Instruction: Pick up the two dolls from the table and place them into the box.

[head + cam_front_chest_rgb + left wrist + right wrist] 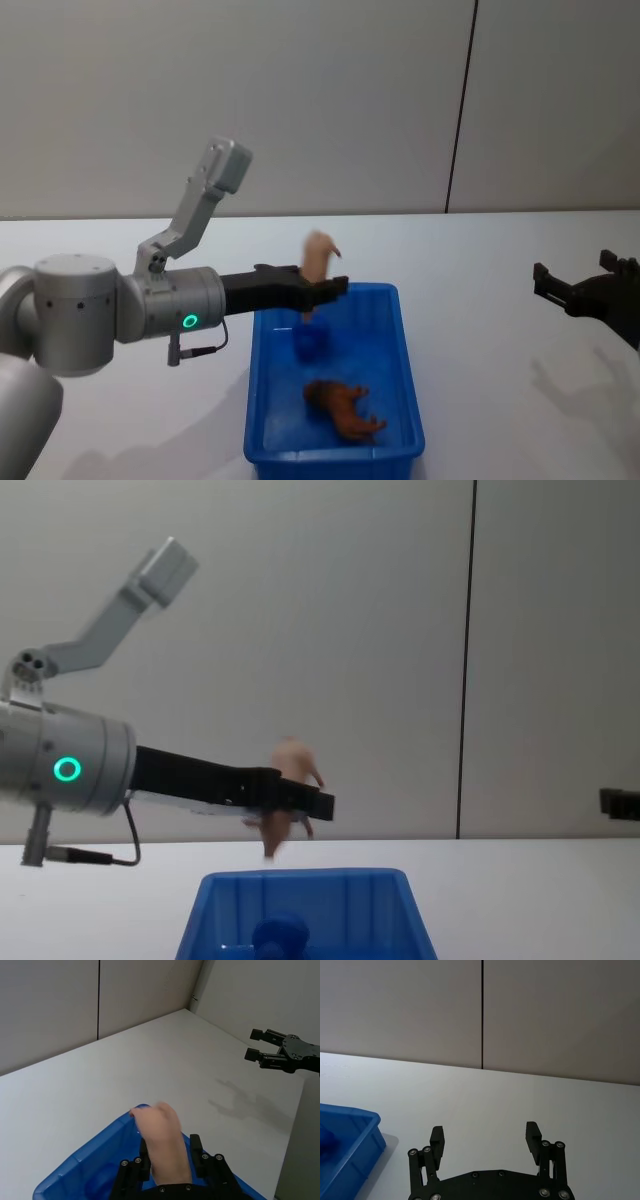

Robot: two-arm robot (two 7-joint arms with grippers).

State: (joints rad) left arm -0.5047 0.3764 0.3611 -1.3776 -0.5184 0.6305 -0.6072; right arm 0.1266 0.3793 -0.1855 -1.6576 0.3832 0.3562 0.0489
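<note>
Two dolls are in your view: the reddish-brown doll (342, 406) lies inside the blue box (402, 352) toward its near end, while the pale pink doll (319, 258) is being released by your left end effector (322, 290), in the air above the box's far end. Your right end effector (575, 287) hovers well off to the right over the white table (480, 260), its fingers (438, 1138) spread apart and holding nothing.

Left gripper (300, 805) releases the peach doll (288, 792) above the blue box (305, 912).
</note>
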